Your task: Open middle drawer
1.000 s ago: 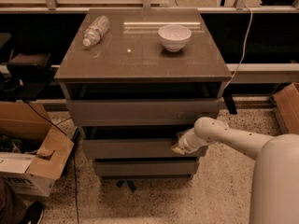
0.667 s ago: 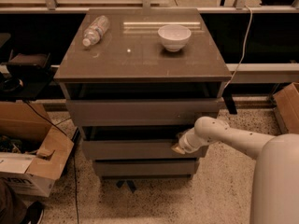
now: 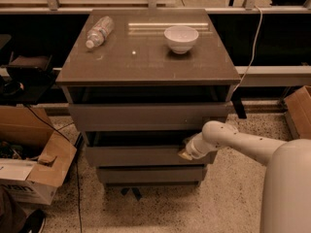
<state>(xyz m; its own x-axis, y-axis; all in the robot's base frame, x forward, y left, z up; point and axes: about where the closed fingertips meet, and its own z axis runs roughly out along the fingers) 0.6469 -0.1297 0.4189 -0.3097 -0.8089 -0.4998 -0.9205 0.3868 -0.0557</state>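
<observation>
Hand [image 3: 185, 153] sits at the right end of the middle drawer [image 3: 141, 155] front, at its top edge; its tip is lost vs. the panel & wrist. The drawer's inside is only a dark slit, contents hidden under the top drawer [image 3: 146, 115]. The counter [image 3: 146, 62] overhang shades the top drawer's opening too. Robot body [image 3: 286, 188] is cut off by the right & bottom edges. Cardboard box [image 3: 29, 174] is cut by the left edge, its print partly out of view. 2nd box [image 3: 299, 108] is cut by the right edge. Bottle [image 3: 99, 31] label is too small to read. A dark item [image 3: 130, 193] under the cabinet can't be ID'd.
</observation>
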